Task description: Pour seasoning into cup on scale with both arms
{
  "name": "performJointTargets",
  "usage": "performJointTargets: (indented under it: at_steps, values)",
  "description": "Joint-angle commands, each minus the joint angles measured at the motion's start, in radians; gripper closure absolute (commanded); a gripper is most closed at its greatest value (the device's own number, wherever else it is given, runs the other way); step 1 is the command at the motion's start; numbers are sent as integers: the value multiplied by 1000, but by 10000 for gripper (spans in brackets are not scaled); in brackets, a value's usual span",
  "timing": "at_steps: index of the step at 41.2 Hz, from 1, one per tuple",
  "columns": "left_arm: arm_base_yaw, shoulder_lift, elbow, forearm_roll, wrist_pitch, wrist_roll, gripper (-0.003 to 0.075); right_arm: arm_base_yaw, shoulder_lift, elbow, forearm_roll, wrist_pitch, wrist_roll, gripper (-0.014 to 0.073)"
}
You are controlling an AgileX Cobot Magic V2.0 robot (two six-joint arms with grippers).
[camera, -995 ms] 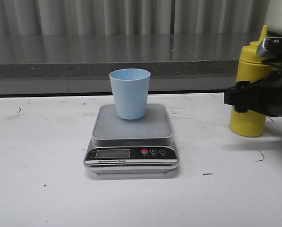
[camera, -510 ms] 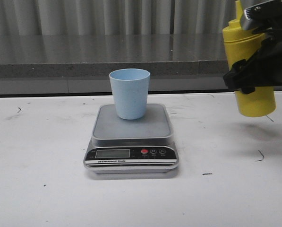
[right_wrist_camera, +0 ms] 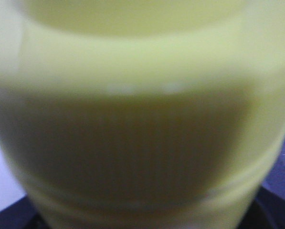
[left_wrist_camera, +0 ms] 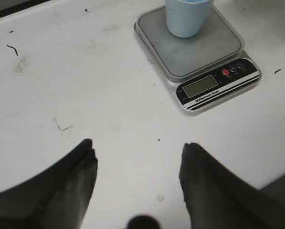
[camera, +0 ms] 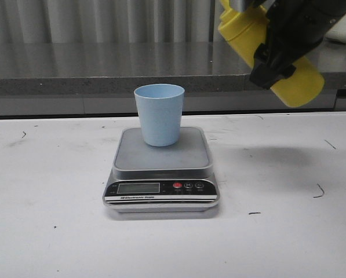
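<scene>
Risen and tilted, the seasoning (camera: 297, 81) sits clamped in the right hand (camera: 271, 55).

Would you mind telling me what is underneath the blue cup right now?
The cup stands on the scale's grey platform, toward its back edge. The platform directly beneath its base is covered.

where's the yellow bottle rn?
Front view, upper right: the yellow bottle is held tilted in the right gripper, off the table, up and right of the cup.
</scene>
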Motion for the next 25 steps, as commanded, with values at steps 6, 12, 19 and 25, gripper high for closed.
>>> performJointTargets:
  at_steps: [6, 12, 19, 25]
  values:
    - [-7, -5, -25, 4, -64, -3, 333, 91, 35, -198, -321, 127, -14, 213]
    - [-7, -5, -25, 4, -64, -3, 333, 142, 73, -222, -559, 152, -11, 213]
    - [-7, -5, -25, 4, -64, -3, 333, 177, 105, -222, -748, 173, 9, 213]
    - [-7, -5, -25, 4, -64, -3, 333, 188, 121, -222, -851, 212, 9, 213]
